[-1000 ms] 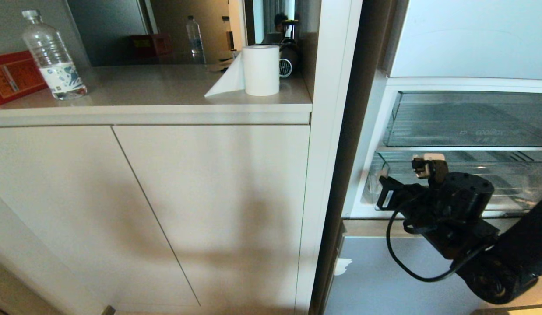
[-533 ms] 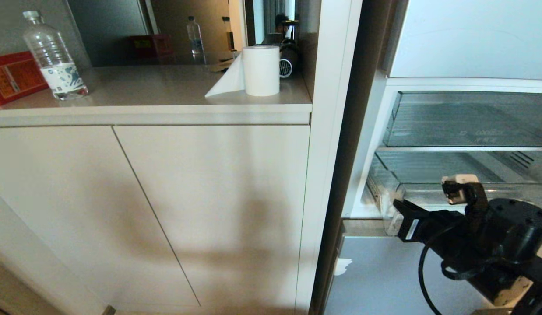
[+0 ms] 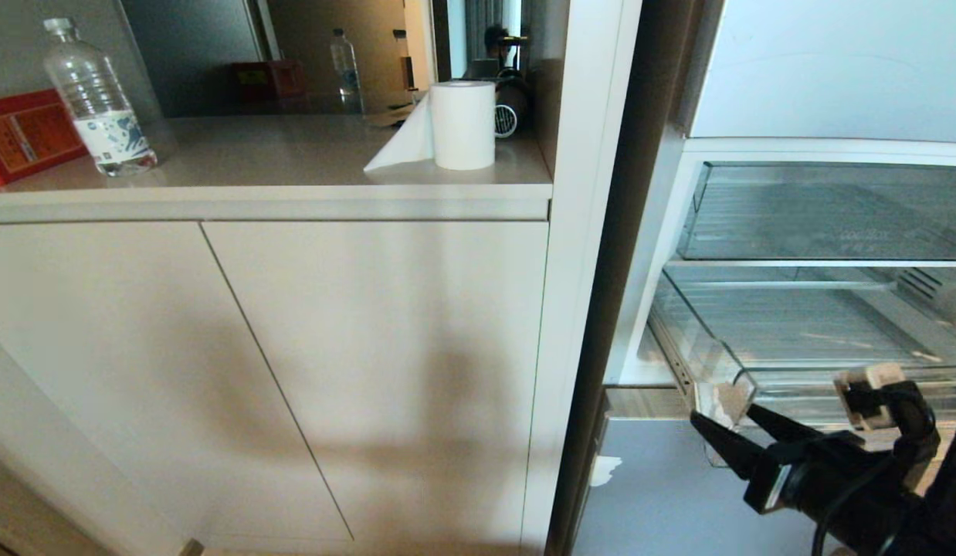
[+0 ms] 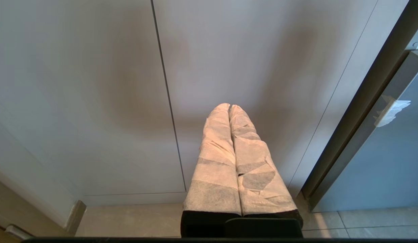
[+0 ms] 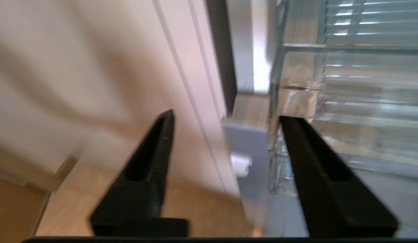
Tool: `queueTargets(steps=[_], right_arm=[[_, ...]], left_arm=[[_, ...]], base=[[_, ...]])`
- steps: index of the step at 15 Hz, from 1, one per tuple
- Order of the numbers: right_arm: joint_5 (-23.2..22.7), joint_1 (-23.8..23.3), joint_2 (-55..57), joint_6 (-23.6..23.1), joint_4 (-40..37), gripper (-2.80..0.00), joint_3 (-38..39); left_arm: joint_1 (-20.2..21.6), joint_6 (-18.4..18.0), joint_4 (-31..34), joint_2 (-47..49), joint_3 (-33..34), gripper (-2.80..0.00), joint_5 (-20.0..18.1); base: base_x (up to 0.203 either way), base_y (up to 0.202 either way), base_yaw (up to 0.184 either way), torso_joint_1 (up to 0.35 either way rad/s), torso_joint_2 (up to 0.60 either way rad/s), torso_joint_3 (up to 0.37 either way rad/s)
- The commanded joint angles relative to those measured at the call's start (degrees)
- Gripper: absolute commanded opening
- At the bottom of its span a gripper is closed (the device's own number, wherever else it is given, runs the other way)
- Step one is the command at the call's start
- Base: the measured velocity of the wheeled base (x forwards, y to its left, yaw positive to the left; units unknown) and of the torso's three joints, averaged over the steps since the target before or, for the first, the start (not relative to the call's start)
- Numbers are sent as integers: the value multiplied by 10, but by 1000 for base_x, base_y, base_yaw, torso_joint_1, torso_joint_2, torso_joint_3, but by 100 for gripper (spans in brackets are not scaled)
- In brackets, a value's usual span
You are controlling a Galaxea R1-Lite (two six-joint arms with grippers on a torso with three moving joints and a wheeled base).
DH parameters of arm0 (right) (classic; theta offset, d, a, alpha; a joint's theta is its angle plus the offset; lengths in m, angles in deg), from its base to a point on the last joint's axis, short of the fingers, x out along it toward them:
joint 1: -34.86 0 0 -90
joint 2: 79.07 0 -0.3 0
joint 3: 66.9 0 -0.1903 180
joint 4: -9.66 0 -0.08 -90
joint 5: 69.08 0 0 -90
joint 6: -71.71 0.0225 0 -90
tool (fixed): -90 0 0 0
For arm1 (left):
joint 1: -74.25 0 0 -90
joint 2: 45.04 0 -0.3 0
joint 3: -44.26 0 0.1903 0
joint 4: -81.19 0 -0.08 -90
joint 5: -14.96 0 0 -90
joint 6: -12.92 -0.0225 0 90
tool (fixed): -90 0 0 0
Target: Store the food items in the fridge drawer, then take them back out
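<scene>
The fridge drawer (image 3: 802, 384) is a shallow clear drawer with a ribbed floor, pulled out from the open fridge and holding nothing I can see. My right gripper (image 3: 725, 421) is open just below its front left corner. In the right wrist view the right gripper (image 5: 227, 116) has its black fingers spread wide, and the fridge drawer (image 5: 347, 87) corner stands beside one finger. The left gripper (image 4: 229, 107) is shut with nothing in it, its taped fingers pointing at a cabinet door low near the floor. The food items are out of view.
A taller clear bin (image 3: 825, 212) sits above the drawer, and a grey-blue door panel (image 3: 663, 494) is below it. Left of the white fridge frame (image 3: 578, 270) stand cabinet doors (image 3: 293, 371). The counter carries a water bottle (image 3: 100, 96), a red box (image 3: 22, 135) and a paper roll (image 3: 462, 123).
The drawer has slid out toward me. My right gripper came back with it, then opened and let go of its front.
</scene>
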Motion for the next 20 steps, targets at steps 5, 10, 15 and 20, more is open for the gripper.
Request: queueTargets(steps=[5, 10, 15, 20], right_arm=[[56, 0, -135, -3, -87, 0, 28], [98, -3, -298, -1, -381, 0, -59], [106, -6, -441, 9, -824, 0, -327], [115, -69, -284, 0, -901, 0, -425]], left_arm=[[1, 0, 0, 0, 0, -280, 0], [0, 0, 0, 0, 0, -280, 0], [1, 0, 0, 0, 0, -280, 0], [0, 0, 0, 0, 0, -280, 0]], base=[[0, 0, 0, 0, 0, 0], [0, 0, 0, 0, 0, 0], [0, 0, 0, 0, 0, 0], [0, 0, 0, 0, 0, 0]])
